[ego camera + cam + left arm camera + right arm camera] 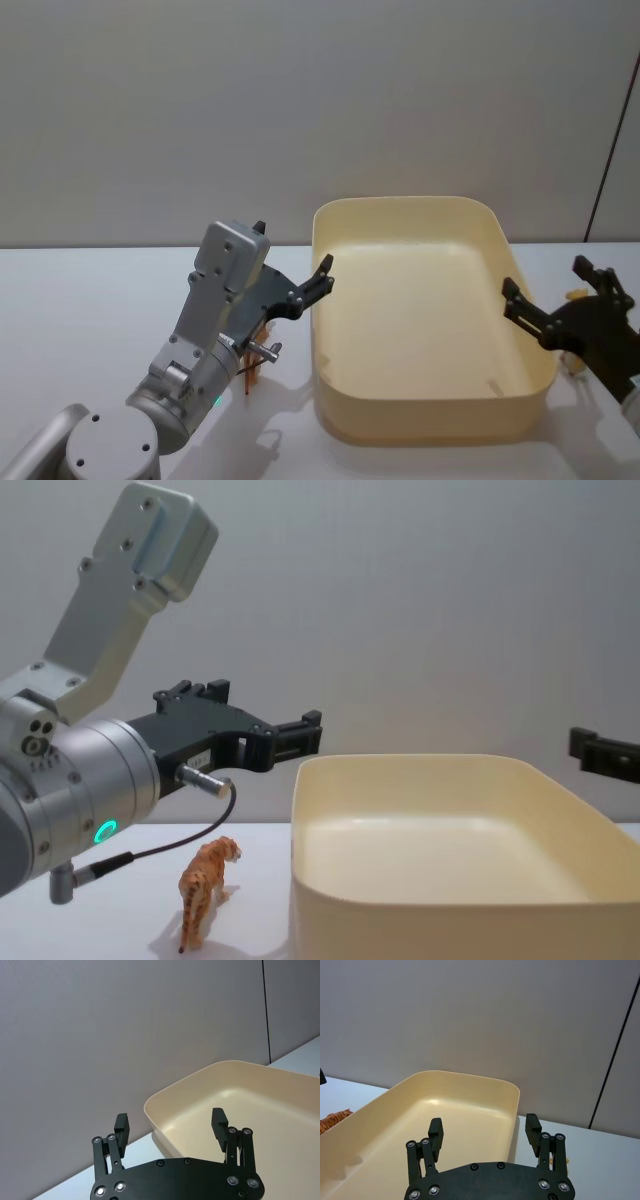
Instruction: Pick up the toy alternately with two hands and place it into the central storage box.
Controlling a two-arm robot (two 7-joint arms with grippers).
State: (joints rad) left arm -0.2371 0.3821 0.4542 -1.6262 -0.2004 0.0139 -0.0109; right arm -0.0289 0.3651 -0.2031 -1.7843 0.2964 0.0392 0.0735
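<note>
I take the storage box (430, 420) as my reference. It sits on the table (80, 300).

The toy tiger (205, 885) stands on the table just left of the box's near left corner. It is clear of the wall, with its head toward the wall.

The left gripper (322, 275) hangs higher than the tiger, its tips raised at the box's left rim.

The right gripper (546, 280) is raised at the box's right rim, one finger inboard of it and one outboard.

A small object (575, 296) lies on the table just right of the box, mostly hidden behind that gripper; I cannot identify it.
</note>
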